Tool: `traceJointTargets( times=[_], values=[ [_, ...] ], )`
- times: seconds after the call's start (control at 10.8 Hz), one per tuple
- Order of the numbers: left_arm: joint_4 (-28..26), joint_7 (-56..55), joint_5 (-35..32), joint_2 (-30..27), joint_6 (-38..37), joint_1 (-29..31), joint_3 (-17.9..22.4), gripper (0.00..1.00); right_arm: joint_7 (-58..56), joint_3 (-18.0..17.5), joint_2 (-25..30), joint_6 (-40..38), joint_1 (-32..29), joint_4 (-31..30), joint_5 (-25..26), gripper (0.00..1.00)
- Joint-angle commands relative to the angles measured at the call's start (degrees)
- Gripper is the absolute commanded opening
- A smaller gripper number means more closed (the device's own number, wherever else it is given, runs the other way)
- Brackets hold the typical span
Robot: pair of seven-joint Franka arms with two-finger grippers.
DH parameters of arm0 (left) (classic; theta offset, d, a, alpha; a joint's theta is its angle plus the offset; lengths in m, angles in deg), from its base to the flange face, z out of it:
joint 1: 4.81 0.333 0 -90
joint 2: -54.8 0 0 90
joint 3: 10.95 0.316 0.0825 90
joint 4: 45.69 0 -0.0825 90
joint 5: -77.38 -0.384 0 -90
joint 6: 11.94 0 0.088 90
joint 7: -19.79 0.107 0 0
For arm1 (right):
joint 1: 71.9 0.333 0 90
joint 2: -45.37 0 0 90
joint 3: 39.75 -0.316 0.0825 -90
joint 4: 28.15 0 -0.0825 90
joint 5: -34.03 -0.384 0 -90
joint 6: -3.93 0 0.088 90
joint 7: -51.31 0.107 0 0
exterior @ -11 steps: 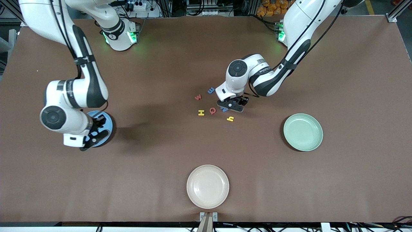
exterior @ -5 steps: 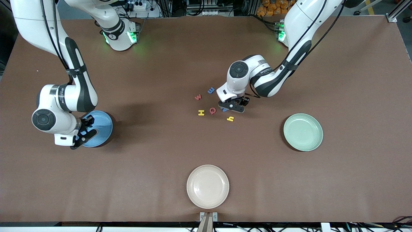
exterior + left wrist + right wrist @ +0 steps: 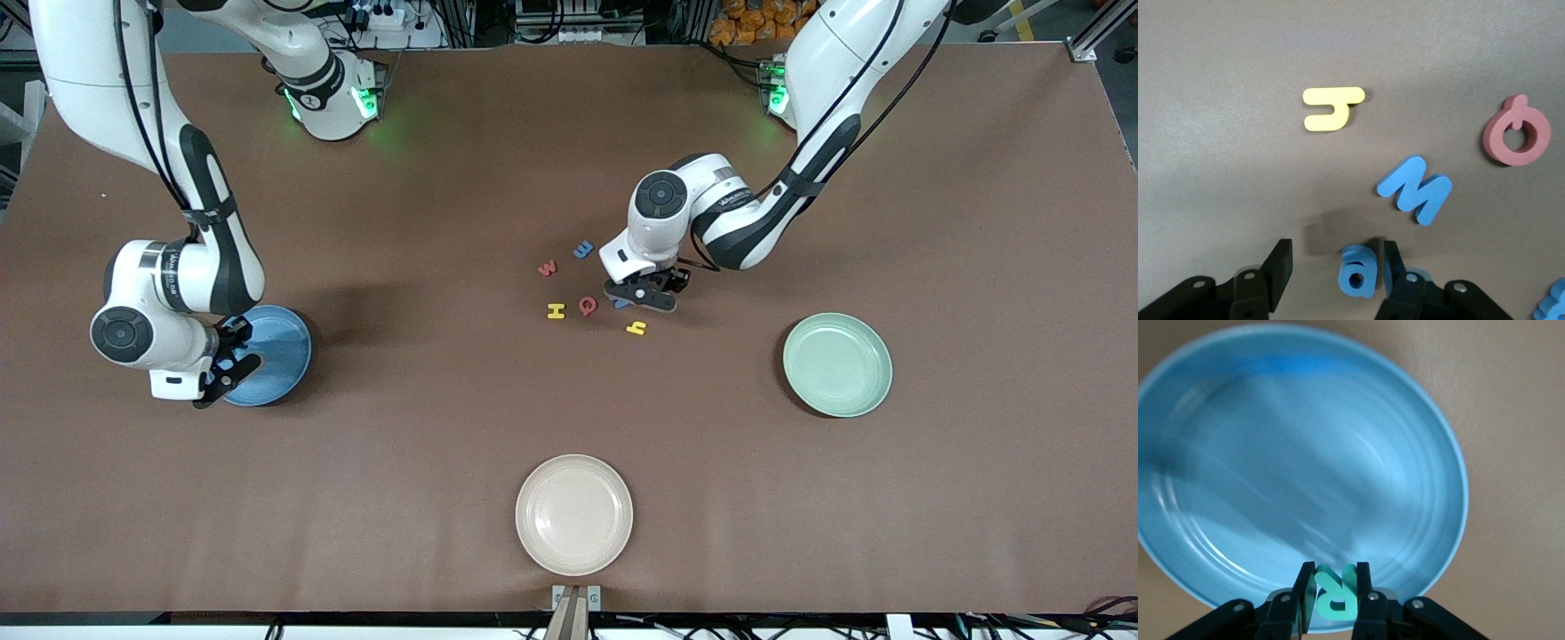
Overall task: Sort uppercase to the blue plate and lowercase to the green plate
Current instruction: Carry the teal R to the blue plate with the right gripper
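Holding the teal R [image 3: 1335, 600] pinched between its fingers, the right gripper [image 3: 1333, 595] hangs over the blue plate's [image 3: 283, 354] rim. Left gripper [image 3: 1333, 275] sits low at the letter pile, fingers partway apart, one beside the blue a [image 3: 1357, 275], nothing grabbed. Blue W [image 3: 1416, 189], yellow y [image 3: 1331, 109] and red Q [image 3: 1517, 132] lie near that a; green plate [image 3: 837, 364] is well apart

A wide brown matte surface [image 3: 462, 462] fills the room's middle. Along its top edge stand grey metal frame posts [image 3: 1092, 36], tangled black cables [image 3: 551, 22] and a white power strip [image 3: 382, 16]. Orange packets [image 3: 756, 18] sit nearby.
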Motion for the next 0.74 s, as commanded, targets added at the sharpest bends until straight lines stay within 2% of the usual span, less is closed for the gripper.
traceJointTargets(
  times=[0.0, 0.28, 0.37, 0.46, 0.65],
  values=[
    [-0.26, -1.86, -0.71, 0.35, 0.77, -0.27, -0.35, 0.63, -1.05, -0.45, -0.01, 0.96, -1.34, -1.34, 1.09, 0.18],
    [-0.26, -1.78, -0.71, 0.70, 0.77, -0.36, -0.27, 0.63, -1.05, -0.45, -0.53, 0.96, -1.43, -1.43, 1.09, 0.23],
    [-0.26, -1.86, -0.71, 1.13, 0.77, -0.36, -0.27, 0.63, -0.97, -0.45, -0.54, 0.96, -1.43, -1.35, 1.09, 0.35],
    [-0.26, -1.86, -0.71, 1.31, 0.85, -0.36, -0.27, 0.62, -0.97, -0.45, -0.54, 0.96, -1.43, -1.35, 0.91, 0.40],
    [-0.26, -1.95, -0.71, 1.58, 1.12, -0.36, -0.35, 0.61, -0.88, -0.45, -0.54, 0.87, -1.43, -1.35, 0.56, 0.45]
  ],
)
